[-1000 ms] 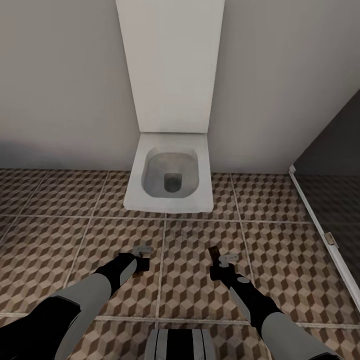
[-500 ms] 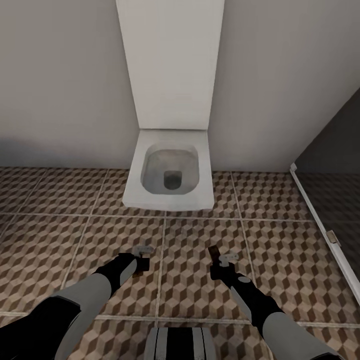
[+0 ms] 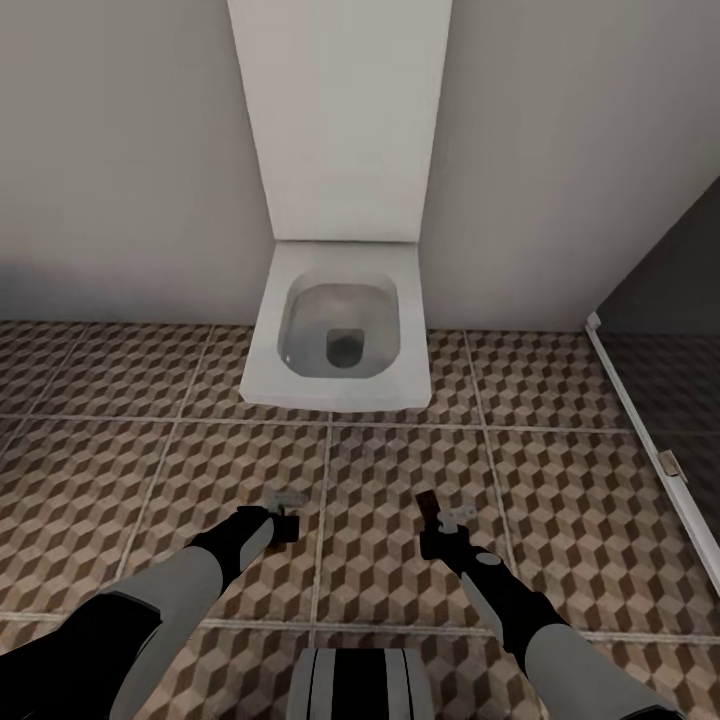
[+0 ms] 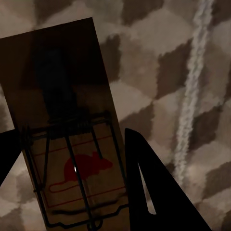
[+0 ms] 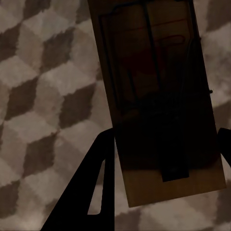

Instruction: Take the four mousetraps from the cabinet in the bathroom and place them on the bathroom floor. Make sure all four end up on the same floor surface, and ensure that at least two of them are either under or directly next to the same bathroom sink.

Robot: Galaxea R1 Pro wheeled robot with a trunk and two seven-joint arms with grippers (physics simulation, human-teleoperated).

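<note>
The tiled floor [image 3: 560,480] spreads beneath; a white toilet [image 3: 335,340] sits at twelve o'clock. The left claw [image 3: 285,522] at lower left pinches a mousetrap [image 4: 67,130], and the right claw [image 3: 440,520] at lower right pinches another trap [image 5: 161,106], likely carried low for setting down. Both traps are brown boards with dark wire; the left bears a red mouse print.

Camera view: shifted; toilet [image 3: 335,340] and floor [image 3: 560,480] tiles now sit slightly higher and larger in the head view.
</note>
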